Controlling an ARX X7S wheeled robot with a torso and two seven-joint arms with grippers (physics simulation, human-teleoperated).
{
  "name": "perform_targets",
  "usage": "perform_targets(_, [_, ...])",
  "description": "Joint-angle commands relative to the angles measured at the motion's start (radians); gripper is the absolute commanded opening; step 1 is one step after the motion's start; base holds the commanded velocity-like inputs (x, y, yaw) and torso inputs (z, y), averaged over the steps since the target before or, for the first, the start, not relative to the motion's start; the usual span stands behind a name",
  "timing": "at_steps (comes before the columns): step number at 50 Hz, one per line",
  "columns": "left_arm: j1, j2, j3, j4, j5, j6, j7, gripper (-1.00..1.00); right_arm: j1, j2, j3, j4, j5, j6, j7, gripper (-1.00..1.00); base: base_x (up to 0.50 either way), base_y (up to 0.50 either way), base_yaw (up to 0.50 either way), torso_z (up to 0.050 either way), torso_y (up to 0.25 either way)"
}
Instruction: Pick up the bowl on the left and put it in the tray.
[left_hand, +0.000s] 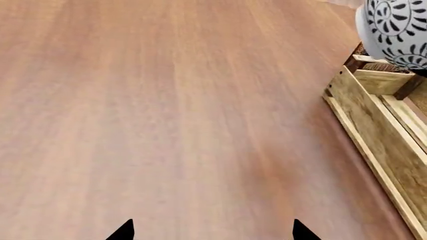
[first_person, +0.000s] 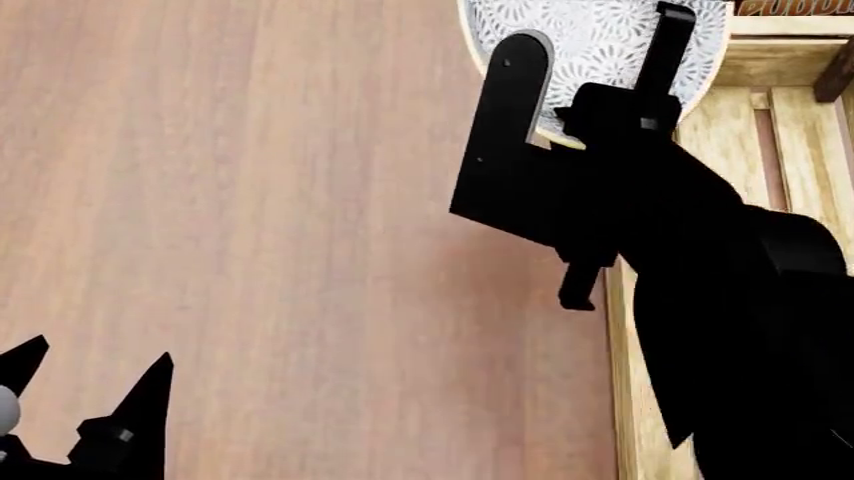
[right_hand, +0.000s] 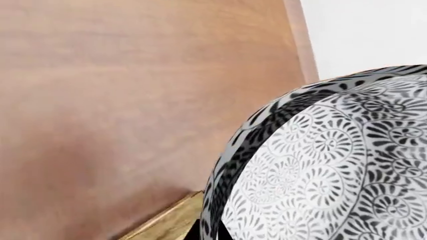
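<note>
The bowl (first_person: 601, 35), white with a fine grey-blue floral pattern, hangs over the far end of the light-wood tray (first_person: 801, 110). My right gripper (right_hand: 213, 232) is shut on the bowl's rim, one fingertip on each side of it, and the bowl (right_hand: 333, 165) fills much of the right wrist view. In the left wrist view the bowl (left_hand: 397, 30) shows above the tray's corner post (left_hand: 373, 125). My left gripper (left_hand: 212, 232) is open over bare table, well to the left of the tray, also seen low in the head view (first_person: 96, 355). My right arm hides much of the tray.
The reddish wooden table (first_person: 267, 200) stretches left of the tray. A brown box (first_person: 794, 6) lies just beyond the tray's far end. The table's far edge and pale floor (right_hand: 360, 35) show behind the bowl.
</note>
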Motion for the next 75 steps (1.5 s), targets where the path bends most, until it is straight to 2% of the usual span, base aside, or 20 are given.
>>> perform_targets(1, [-0.001, 0.003, 0.020, 0.003, 0.003, 0.003, -0.006, 1.00, 0.006, 0.195, 0.024, -0.187, -0.030, 0.132, -0.030, -1.00, 0.00, 0.00, 0.00, 0.000, 0.000])
perform_targets(5, [-0.006, 0.004, 0.023, 0.001, -0.002, 0.002, -0.007, 1.00, -0.022, 0.247, -0.012, -0.208, -0.056, 0.146, -0.030, -1.00, 0.00, 0.00, 0.00, 0.000, 0.000])
perform_targets(11, [0.002, 0.001, 0.025, -0.004, 0.002, 0.010, -0.004, 1.00, -0.088, 0.287, 0.046, -0.199, 0.010, 0.147, 0.019, -1.00, 0.00, 0.00, 0.00, 0.000, 0.000])
perform_targets(16, [0.003, 0.000, 0.029, -0.008, 0.006, 0.015, -0.005, 1.00, -0.155, 0.304, 0.043, -0.168, 0.026, 0.122, 0.061, -1.00, 0.00, 0.00, 0.00, 0.000, 0.003])
perform_targets(43, [0.005, -0.005, 0.047, -0.010, -0.002, 0.018, -0.017, 1.00, -0.278, 0.263, -0.027, 0.037, 0.011, 0.053, 0.115, -1.00, 0.00, 0.00, 0.00, 0.000, 0.000])
perform_targets(75, [0.004, -0.018, 0.051, -0.012, -0.014, 0.026, -0.030, 1.00, -0.319, 0.210, -0.026, 0.113, 0.034, -0.003, 0.133, -1.00, 0.00, 0.00, 0.00, 0.000, 0.000])
